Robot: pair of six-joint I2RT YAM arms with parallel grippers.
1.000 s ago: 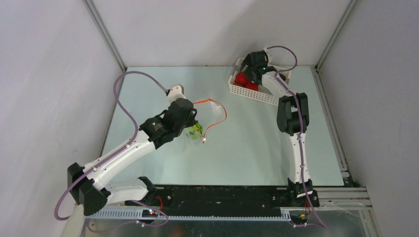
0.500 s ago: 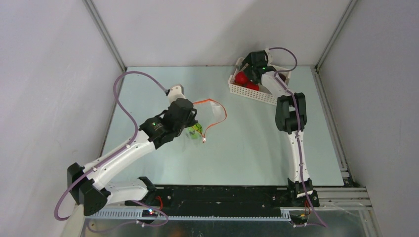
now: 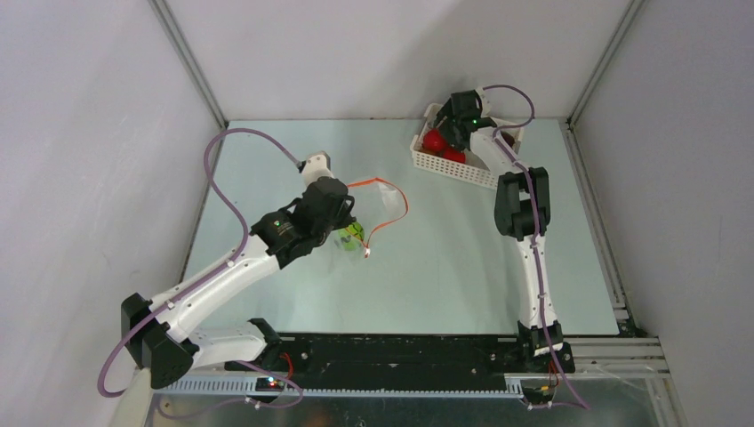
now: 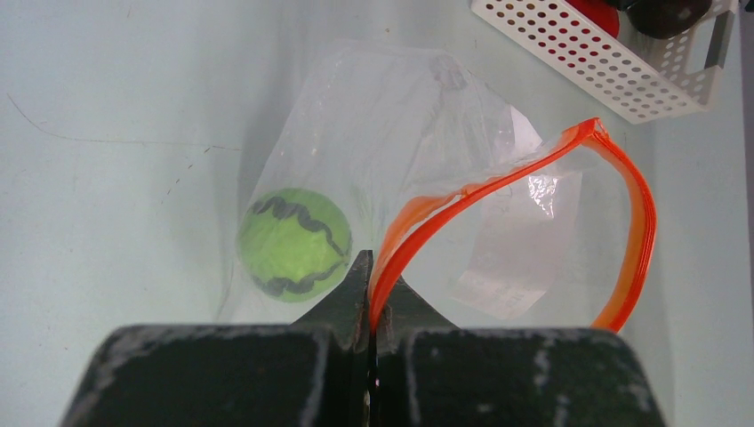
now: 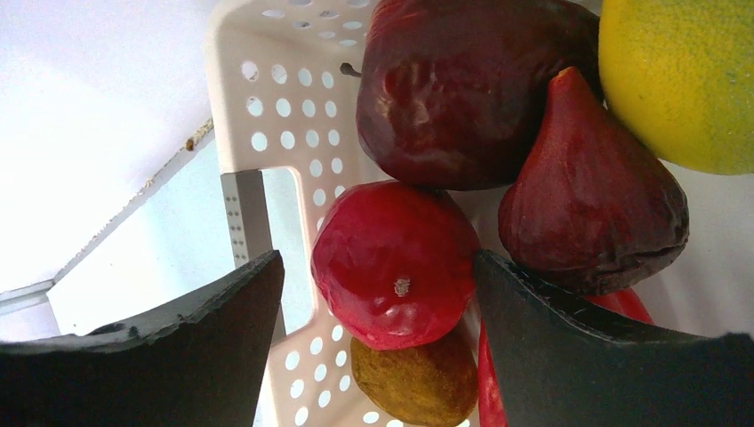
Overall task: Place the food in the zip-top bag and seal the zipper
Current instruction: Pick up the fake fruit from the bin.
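Left hand (image 4: 369, 283) is pinching the bag open while right hand (image 5: 378, 263) is straddling a red fruit

On the bench (image 3: 445, 276), the zip-top bag (image 4: 418, 116) is lying left of centre with its long axis running away from the left hand and its mouth gaping sideways toward the white perforated basket (image 3: 451, 166). The left hand is clamping together on the zipper (image 4: 498, 178). A green ball (image 4: 293, 245) is sitting inside. Held by one lip only, the floppy mouth could be sagging shut when it is needed. In the basket, the right hand's jaws are standing apart around a bright red fruit (image 5: 391, 294) — glossy and wedged against maroon neighbours, so it may squirt out, or a finger may snag the basket wall.
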